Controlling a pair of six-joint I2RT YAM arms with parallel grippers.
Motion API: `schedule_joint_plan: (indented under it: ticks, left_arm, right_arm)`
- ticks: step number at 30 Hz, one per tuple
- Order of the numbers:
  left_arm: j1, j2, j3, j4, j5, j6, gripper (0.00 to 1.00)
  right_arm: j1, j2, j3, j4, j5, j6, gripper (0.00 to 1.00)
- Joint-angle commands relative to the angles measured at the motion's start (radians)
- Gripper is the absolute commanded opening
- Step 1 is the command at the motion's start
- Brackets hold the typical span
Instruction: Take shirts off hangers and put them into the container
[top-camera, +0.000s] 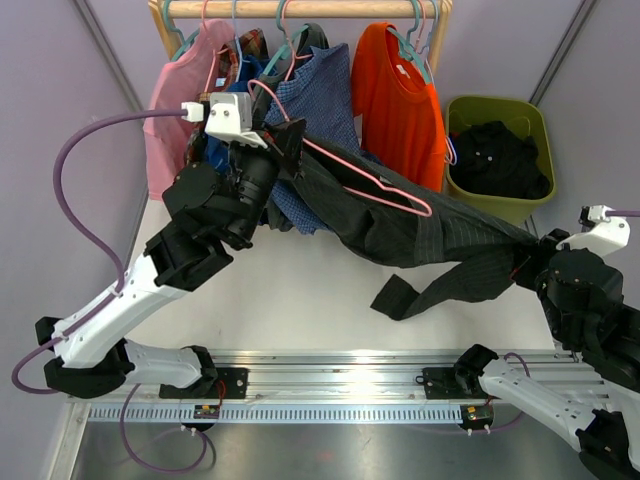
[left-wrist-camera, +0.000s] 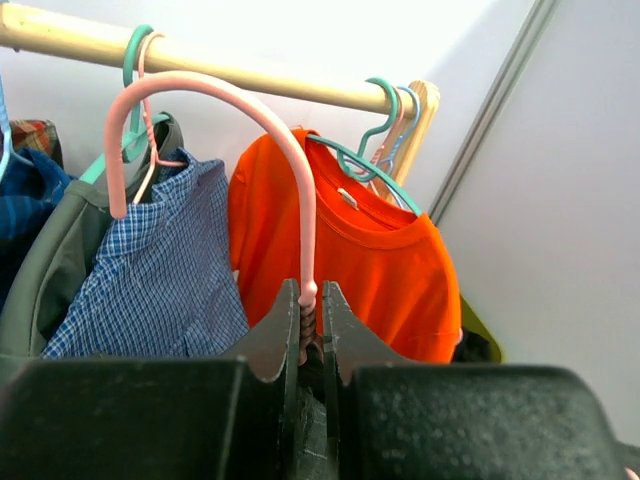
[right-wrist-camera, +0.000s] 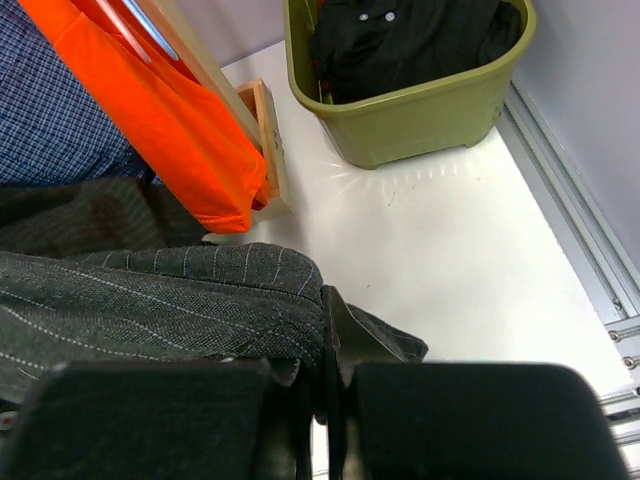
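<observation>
My left gripper (top-camera: 290, 135) (left-wrist-camera: 310, 300) is shut on the neck of a pink wire hanger (top-camera: 370, 178) (left-wrist-camera: 300, 180), held off the rod with its hook up. A black pinstriped shirt (top-camera: 420, 235) (right-wrist-camera: 150, 300) hangs on that hanger and stretches high above the table to the right. At its right end, my right gripper (top-camera: 525, 262) (right-wrist-camera: 325, 330) is shut on the shirt's edge, well above the table. The olive-green container (top-camera: 505, 207) (right-wrist-camera: 420, 120) stands at the back right, beyond the right gripper, with a black garment (top-camera: 497, 160) inside.
A wooden rod (top-camera: 300, 8) (left-wrist-camera: 250, 78) at the back carries a pink shirt (top-camera: 180, 110), a blue checked shirt (top-camera: 320, 100) (left-wrist-camera: 160, 270) and an orange shirt (top-camera: 395, 100) (left-wrist-camera: 370, 260) on teal and pink hangers. The rack's wooden foot (right-wrist-camera: 268, 140) stands left of the container.
</observation>
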Motion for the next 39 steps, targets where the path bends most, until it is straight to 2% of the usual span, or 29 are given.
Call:
schedule_joint_plan:
  ticks: [1,5,8,9,10,13,22,24,29,30,31,32,33,35,39]
  left_arm:
    - [0.039,-0.094,-0.021,0.033,-0.090,-0.019,0.00]
    - [0.029,-0.102,-0.064,-0.052,0.065,-0.177,0.00]
    - [0.007,-0.083,-0.088,-0.052,0.212,-0.264,0.00]
    - [0.007,-0.085,-0.126,-0.043,0.275,-0.347,0.00]
    - [0.007,-0.085,-0.127,-0.043,0.275,-0.347,0.00]
    - [0.007,-0.096,-0.209,0.014,0.433,-0.480,0.00]
    - [0.007,-0.100,-0.426,0.253,0.718,-0.747,0.00]
    - [0.007,-0.106,-0.467,0.314,0.748,-0.769,0.00]
    - [0.007,-0.132,-0.463,0.305,0.779,-0.684,0.00]
    - [0.007,-0.129,-0.446,0.257,0.780,-0.659,0.00]
    - [0.007,-0.126,-0.423,0.221,0.771,-0.598,0.00]
    - [0.005,-0.117,-0.385,0.185,0.742,-0.564,0.00]
    - [0.005,-0.096,-0.360,0.087,0.716,-0.530,0.00]
    - [0.005,-0.067,-0.297,-0.059,0.664,-0.428,0.00]
    - [0.007,0.044,-0.234,-0.216,0.573,-0.280,0.00]
  right_arm:
    - [-0.005,-0.026,0.019,-0.093,0.138,-0.012,0.00]
    - [-0.005,0.011,-0.088,0.000,0.026,-0.052,0.00]
    - [-0.005,0.034,-0.160,0.086,-0.064,-0.068,0.00]
    - [-0.005,0.042,-0.204,0.155,-0.109,-0.081,0.00]
    - [-0.005,0.042,-0.205,0.156,-0.124,-0.081,0.00]
    - [-0.005,0.059,-0.238,0.212,-0.158,-0.094,0.00]
    - [-0.005,0.123,-0.298,0.349,-0.285,-0.130,0.00]
    - [-0.007,0.138,-0.309,0.369,-0.308,-0.134,0.00]
    - [-0.005,0.154,-0.288,0.355,-0.348,-0.159,0.00]
    - [-0.005,0.154,-0.274,0.344,-0.351,-0.164,0.09]
    - [-0.005,0.155,-0.257,0.331,-0.351,-0.165,0.36]
    - [-0.005,0.155,-0.211,0.300,-0.358,-0.176,0.91]
    - [-0.005,0.151,-0.184,0.288,-0.376,-0.188,0.99]
    - [-0.005,0.143,-0.093,0.248,-0.399,-0.219,1.00]
    - [-0.005,0.135,0.037,0.196,-0.471,-0.252,0.99]
